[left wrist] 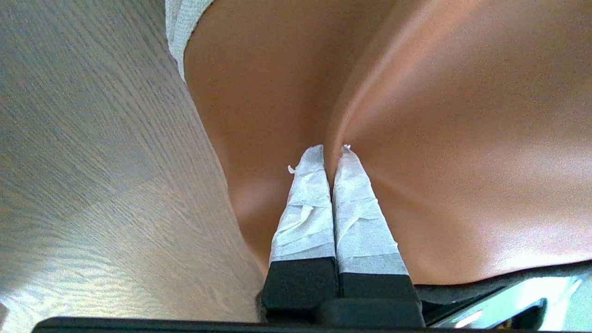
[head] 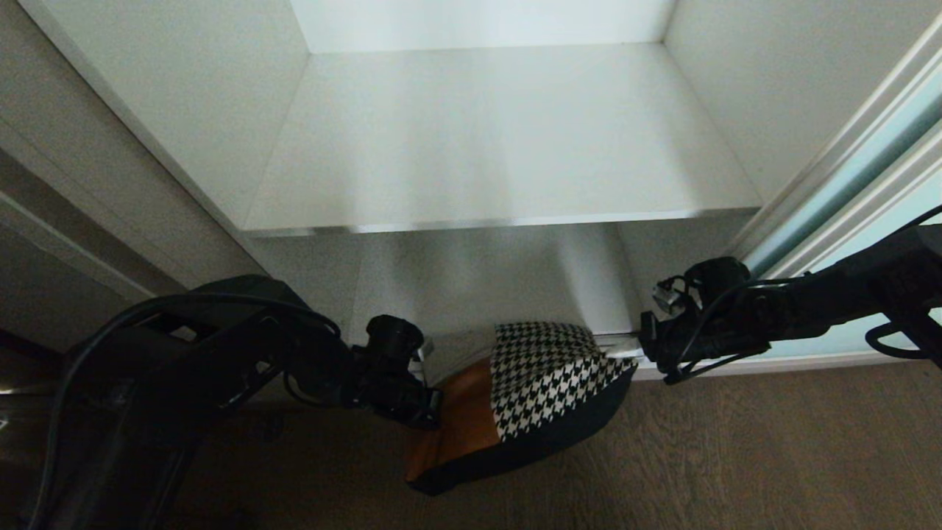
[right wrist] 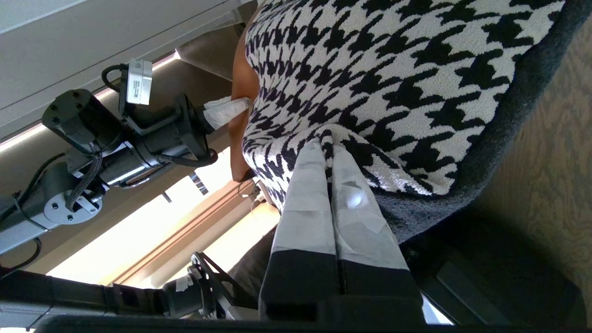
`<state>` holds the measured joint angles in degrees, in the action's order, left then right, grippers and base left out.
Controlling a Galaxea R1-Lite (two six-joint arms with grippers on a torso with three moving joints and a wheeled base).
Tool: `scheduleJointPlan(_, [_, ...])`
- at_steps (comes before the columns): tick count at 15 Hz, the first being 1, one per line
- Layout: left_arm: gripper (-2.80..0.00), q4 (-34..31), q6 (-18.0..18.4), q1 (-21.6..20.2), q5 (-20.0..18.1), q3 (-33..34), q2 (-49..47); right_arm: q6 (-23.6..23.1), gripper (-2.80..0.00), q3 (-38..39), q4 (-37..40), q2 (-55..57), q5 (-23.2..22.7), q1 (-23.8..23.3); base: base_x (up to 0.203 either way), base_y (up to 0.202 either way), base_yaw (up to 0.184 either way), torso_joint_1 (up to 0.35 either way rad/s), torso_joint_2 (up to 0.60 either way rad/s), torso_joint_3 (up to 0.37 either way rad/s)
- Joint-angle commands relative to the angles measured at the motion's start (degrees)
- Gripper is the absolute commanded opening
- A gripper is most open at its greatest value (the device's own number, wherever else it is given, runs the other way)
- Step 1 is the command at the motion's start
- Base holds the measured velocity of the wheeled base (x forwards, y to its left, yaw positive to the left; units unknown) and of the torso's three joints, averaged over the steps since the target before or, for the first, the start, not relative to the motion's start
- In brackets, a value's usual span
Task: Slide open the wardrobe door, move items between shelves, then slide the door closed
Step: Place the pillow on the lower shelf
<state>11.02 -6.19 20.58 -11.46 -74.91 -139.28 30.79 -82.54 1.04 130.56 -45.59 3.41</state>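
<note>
Overhead, the open wardrobe compartment fills the head view: a plain white shelf (head: 486,147) spans its width, its straight front edge running across the middle of the scene, with a lower shelf (head: 471,283) visible beneath it in shadow. At far right stands the sliding wardrobe door (head: 857,173), frosted pale aqua glass in a slim silvery frame, pushed aside so the compartment is exposed. Below lies the wood-grain floor (head: 736,456).

The cushion (head: 541,379) sits at the front of the lower shelf, overhanging the floor, tilted between the two arms; its houndstooth face points up, the tan-orange patch (left wrist: 439,138) lies toward the robot's left, and the black back shows along its lower edge.

The left arm reaches in from the lower left, forearm roughly level, wrist aimed at the cushion's orange side. The left gripper (left wrist: 329,150) has its tape-wrapped fingers (left wrist: 305,212) pressed together, pinching a fold of the tan-orange patch.

The right arm extends in from the right, in front of the door's lower frame, also roughly level. The right gripper (right wrist: 327,148) is likewise clamped, its taped fingers (right wrist: 307,203) nipping a ridge of houndstooth fabric at the cushion's right corner.
</note>
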Motion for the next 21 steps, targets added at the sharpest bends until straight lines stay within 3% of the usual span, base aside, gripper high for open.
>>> scheduleJointPlan(1, [-2.8,0.27,-1.4,-0.01,-0.1,-0.06,0.18,0.06,-2.8,0.32,0.02,-0.4,-0.29,0.01,0.0,0.0,0.0,0.0,0.0,0.0])
scheduleJointPlan(5, [-2.8,1.55,-2.65,-0.01,-0.14,-0.08,0.41,-0.11,-2.8,0.3,-0.07,-0.49,-0.29,0.01,0.0,0.0,0.0,0.0,0.0,0.0])
scheduleJointPlan(11, [-2.8,7.96,-12.13,-0.1,0.2,-2.81,2.91,-0.34,-2.8,2.44,-1.74,-1.75,-0.73,0.19,0.0,0.0,0.0,0.0,0.0,0.0])
scheduleJointPlan(15, [-2.8,7.11,-12.71,-0.2,0.34,-7.38,4.68,-0.29,-2.8,5.63,-6.22,-2.51,-0.73,0.45,0.0,0.0,0.0,0.0,0.0,0.0])
scheduleJointPlan(21, [-2.8,0.4,-12.71,-0.19,0.3,-19.13,6.71,-0.56,-2.8,9.15,-10.33,-3.21,-2.67,0.62,0.0,0.0,0.0,0.0,0.0,0.0])
